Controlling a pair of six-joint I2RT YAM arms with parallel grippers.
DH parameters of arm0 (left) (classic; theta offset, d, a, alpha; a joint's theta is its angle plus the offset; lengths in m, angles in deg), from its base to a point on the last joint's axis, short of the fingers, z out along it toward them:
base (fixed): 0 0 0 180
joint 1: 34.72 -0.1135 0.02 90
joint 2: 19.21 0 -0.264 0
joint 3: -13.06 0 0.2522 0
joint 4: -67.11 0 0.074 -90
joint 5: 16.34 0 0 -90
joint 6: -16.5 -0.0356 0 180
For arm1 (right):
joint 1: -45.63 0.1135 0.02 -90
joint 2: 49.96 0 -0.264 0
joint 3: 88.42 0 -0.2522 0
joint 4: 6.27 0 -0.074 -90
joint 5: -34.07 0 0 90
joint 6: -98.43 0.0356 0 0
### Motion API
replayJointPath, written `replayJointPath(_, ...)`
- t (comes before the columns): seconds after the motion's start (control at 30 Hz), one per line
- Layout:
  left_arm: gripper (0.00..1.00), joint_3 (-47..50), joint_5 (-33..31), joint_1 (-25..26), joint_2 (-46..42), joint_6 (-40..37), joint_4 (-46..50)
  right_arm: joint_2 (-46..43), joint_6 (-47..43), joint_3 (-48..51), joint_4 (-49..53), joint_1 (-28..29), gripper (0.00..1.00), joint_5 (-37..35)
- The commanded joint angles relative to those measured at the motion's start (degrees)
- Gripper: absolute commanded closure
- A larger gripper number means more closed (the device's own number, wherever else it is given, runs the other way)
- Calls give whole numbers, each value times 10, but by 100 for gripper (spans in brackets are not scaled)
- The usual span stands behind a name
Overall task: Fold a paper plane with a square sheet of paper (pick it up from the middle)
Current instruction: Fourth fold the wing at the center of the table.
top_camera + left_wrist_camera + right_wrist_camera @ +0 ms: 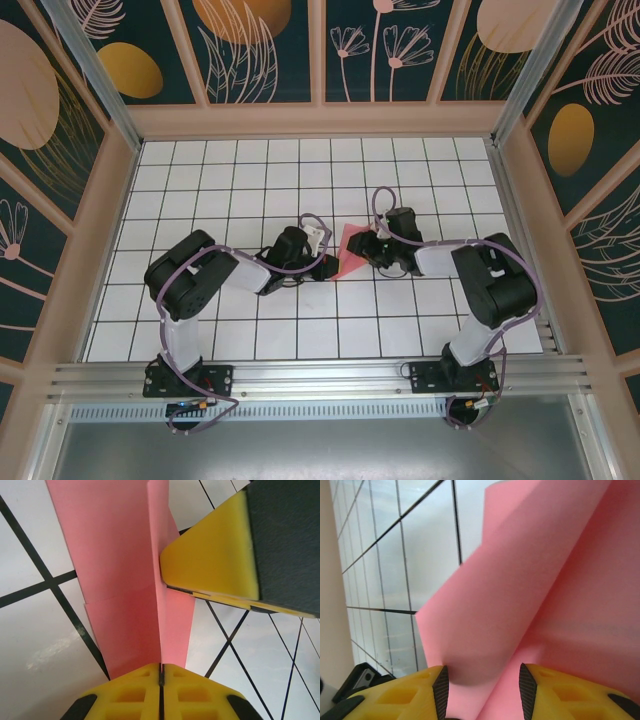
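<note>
paper (120,580) is thin, light, floppy and creases easily: left hand (161,672) clamped on its centre crease, right hand (482,685) with jaws apart around a loose flap; best gripped gently at the folds.

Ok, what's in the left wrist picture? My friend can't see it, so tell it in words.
A folded pink paper over a white gridded table, its raised middle crease pinched in the shut yellow left tool at the bottom. A second yellow finger touches the raised fold from the right.
</note>
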Motion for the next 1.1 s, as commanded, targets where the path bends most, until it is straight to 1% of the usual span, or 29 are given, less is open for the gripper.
replayJointPath(0.0, 90, -12, 9, 2, 11, 9, 8, 16, -15, -14, 26, 4, 55, -18)
replayJointPath(0.1, 89, -13, 7, 2, 13, 11, 9, 21, -18, -20, 35, 6, 55, -24)
replayJointPath(0.23, 86, -16, 2, 1, 4, 9, 24, 35, -20, -32, 63, 8, 55, -42)
replayJointPath(0.3, 81, -18, -4, 1, -6, 8, 38, 40, -22, -36, 81, 10, 55, -53)
replayJointPath(0.4, 72, -15, -18, -2, -25, 13, 51, 46, -22, -41, 107, 11, 56, -73)
replayJointPath(0.5, 67, -6, -31, -8, -52, 21, 61, 54, -21, -45, 126, 12, 56, -85)
replayJointPath(0.57, 66, -5, -44, -11, -67, 20, 79, 61, -21, -50, 140, 12, 56, -91)
replayJointPath(0.7, 68, -6, -63, -16, -88, 34, 93, 74, -24, -60, 165, 14, 57, -104)
replayJointPath(0.9, 76, -11, -51, -16, -80, 74, 62, 89, -35, -70, 187, 19, 58, -107)
replayJointPath(1.0, 80, -27, -33, -16, -67, 83, 64, 97, -39, -78, 202, 21, 59, -113)
replayJointPath(1.07, 80, -35, -25, -16, -60, 85, 69, 99, -41, -84, 214, 24, 59, -118)
